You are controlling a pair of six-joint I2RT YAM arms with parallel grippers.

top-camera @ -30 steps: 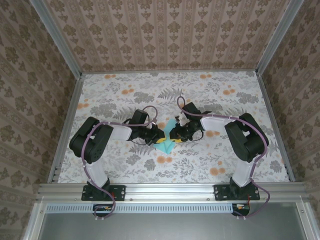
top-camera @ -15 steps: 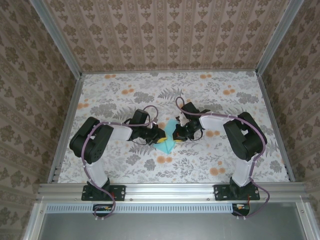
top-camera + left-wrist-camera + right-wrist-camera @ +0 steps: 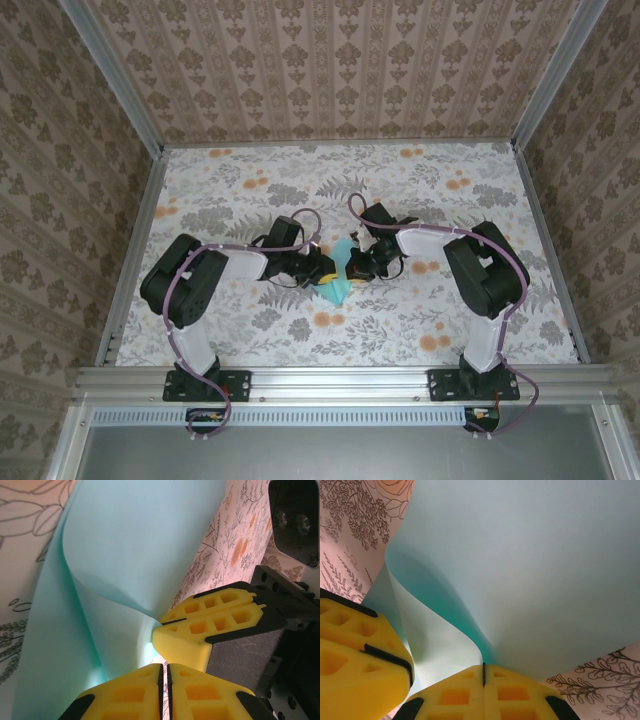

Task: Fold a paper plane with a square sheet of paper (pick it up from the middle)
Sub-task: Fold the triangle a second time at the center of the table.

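square sheet of paper (image 3: pixel 125 545), curled over the floral tabletop (image 3: pixel 400 190). pinched by right hand only, left hand (image 3: pixel 164 669) slightly open and not holding it.

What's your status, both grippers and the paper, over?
Status: left gripper slightly open beside the paper, not holding it. Beside it, right gripper shut on the same sheet. Paper curled between them. Nothing in the way, over.

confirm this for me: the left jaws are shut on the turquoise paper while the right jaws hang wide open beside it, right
Not quite: the right gripper has its jaws shut, pinching the turquoise paper, as the right wrist view shows. The rest is wrong too: the left gripper has its jaws slightly open, with no paper between them.
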